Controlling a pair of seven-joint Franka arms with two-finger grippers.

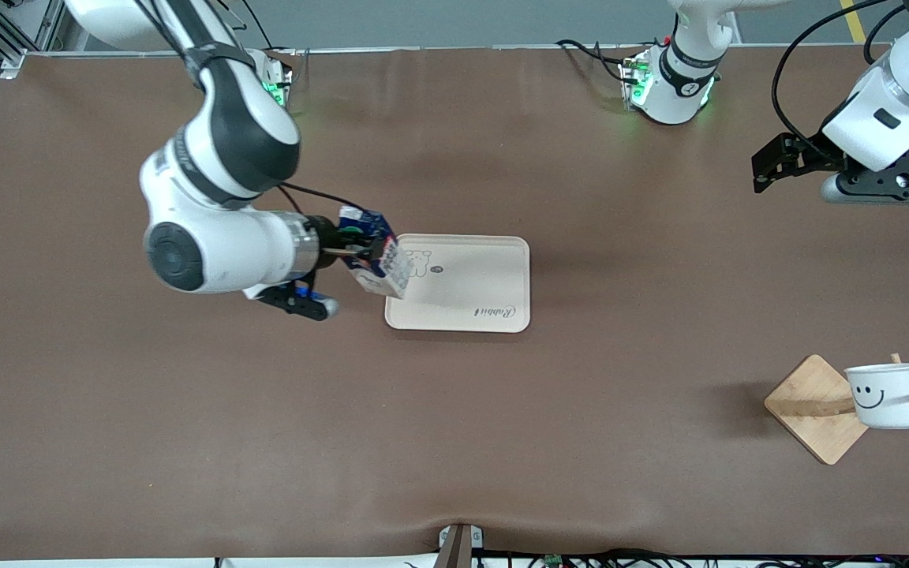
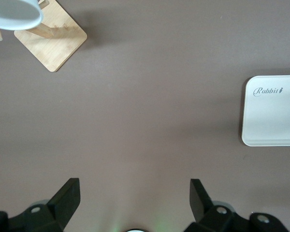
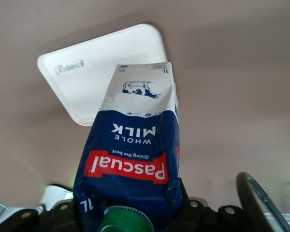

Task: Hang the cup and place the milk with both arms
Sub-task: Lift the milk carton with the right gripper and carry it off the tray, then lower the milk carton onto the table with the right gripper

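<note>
The milk (image 1: 379, 260) is a blue carton with a red band and green cap. My right gripper (image 1: 352, 248) is shut on its top and holds it tilted in the air, its base over the edge of the white tray (image 1: 470, 292) toward the right arm's end. In the right wrist view the milk (image 3: 135, 145) fills the gripper (image 3: 130, 205), with the tray (image 3: 87, 82) below. The cup (image 1: 888, 397), white with a smiley face, hangs by its black handle on a peg of the wooden rack (image 1: 813, 410). My left gripper (image 1: 762, 172) is open and empty, up over the table's left-arm end.
The left wrist view shows its open gripper (image 2: 134, 193) above bare brown table, with the rack (image 2: 50, 41), the cup's rim (image 2: 14, 12) and a corner of the tray (image 2: 275, 121). The arm bases stand along the table's edge farthest from the front camera.
</note>
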